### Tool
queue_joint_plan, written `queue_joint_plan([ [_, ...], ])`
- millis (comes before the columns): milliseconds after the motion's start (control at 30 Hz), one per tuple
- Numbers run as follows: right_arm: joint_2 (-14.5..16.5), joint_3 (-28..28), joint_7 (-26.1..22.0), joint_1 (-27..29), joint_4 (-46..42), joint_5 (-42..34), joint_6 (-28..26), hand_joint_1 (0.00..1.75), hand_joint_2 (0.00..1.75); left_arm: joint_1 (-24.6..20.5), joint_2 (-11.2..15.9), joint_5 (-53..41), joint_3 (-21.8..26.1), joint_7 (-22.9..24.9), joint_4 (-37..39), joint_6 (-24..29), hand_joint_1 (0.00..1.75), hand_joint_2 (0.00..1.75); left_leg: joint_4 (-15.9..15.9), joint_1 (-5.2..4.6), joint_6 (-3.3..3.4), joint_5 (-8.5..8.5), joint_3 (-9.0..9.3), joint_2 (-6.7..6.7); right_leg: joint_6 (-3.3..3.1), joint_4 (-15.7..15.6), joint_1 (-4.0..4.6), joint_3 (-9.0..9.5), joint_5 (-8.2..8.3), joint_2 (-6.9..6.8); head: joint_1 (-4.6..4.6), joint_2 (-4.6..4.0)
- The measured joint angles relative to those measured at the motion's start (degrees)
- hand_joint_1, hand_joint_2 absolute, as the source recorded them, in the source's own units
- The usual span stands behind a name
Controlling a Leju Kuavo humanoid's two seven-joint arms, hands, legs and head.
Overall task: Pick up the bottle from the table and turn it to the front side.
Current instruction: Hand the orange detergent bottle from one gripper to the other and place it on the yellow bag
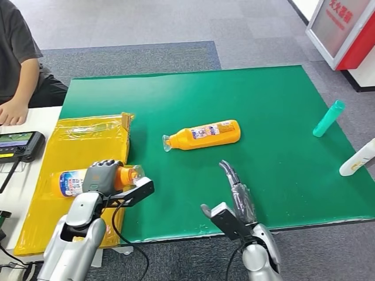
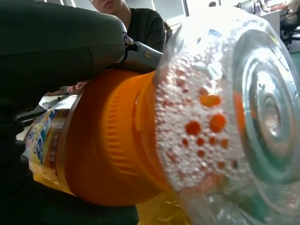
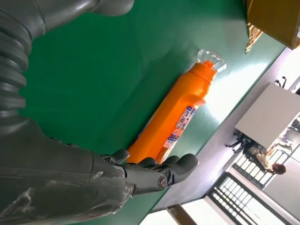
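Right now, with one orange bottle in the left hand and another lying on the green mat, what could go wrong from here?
1. The left hand holds its bottle on its side over the yellow package; the liquid foams against the clear cap, so a loose cap might leak.
2. The right hand is open just short of the second bottle. That bottle lies flat on the mat and might roll away if nudged.

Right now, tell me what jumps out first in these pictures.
The bright green mat fills the table, with an orange bottle lying on its side near the middle. The left hand grips a second orange bottle over the yellow wrapped box at the mat's left edge. The right hand hovers open, fingers apart, just short of the lying bottle.
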Motion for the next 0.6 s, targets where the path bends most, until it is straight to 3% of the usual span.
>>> queue_joint_plan([
  [67,0.01,0.16,-0.07,-0.42,0.68,-0.01,0.25,0.00,1.75,-0.85,1.19,0.00,-0.03,0.24,2.09,0.21,1.36,1.75,0.00,0.00,-0.01,0.01,0.01,0.00,0.00,0.02,0.00,0.01,0.00,0.00,0.00,0.00],
  [167,0.01,0.34,-0.16,-0.78,1.51,-0.03,0.32,0.00,1.75,-1.69,2.14,0.00,-0.08,0.40,4.52,0.93,1.36,1.75,0.00,0.00,-0.01,0.01,0.01,0.00,0.00,0.03,0.00,0.02,0.00,0.00,0.01,0.00],
  [233,0.01,0.46,-0.21,-0.88,1.84,-0.03,0.32,0.00,1.75,-2.05,2.46,0.00,-0.13,0.40,5.55,1.15,1.21,1.75,0.00,0.00,-0.01,0.01,0.01,0.00,0.00,0.03,-0.01,0.02,0.00,0.00,0.01,0.00],
  [333,0.01,0.58,-0.24,-0.98,2.19,-0.03,0.33,0.00,1.75,-2.39,2.74,0.00,-0.19,0.46,6.60,1.19,0.35,1.75,0.00,-0.01,-0.01,0.01,0.01,0.00,0.00,0.03,-0.01,0.02,0.00,0.00,0.01,0.00],
  [367,0.01,0.60,-0.25,-1.00,2.30,-0.04,0.33,0.00,1.75,-2.44,2.78,0.00,-0.20,0.46,6.87,1.14,0.11,1.31,0.00,-0.01,-0.01,0.01,0.01,0.00,0.00,0.03,-0.01,0.02,0.00,0.00,0.01,0.00],
  [467,0.01,0.61,-0.26,-1.07,2.60,-0.05,0.34,0.00,1.75,-2.44,2.77,0.00,-0.28,-0.02,7.73,1.57,0.00,0.00,0.00,0.00,-0.01,0.01,0.00,0.00,0.00,0.03,-0.01,0.00,0.00,0.00,0.00,0.00],
  [600,0.01,0.61,-0.25,-1.09,2.72,-0.01,0.34,0.00,1.75,-2.23,2.19,0.00,-0.28,-1.61,8.30,4.85,0.00,0.00,0.00,0.00,-0.01,0.01,0.00,0.00,0.00,0.03,-0.01,0.00,0.00,-0.01,0.01,0.00],
])
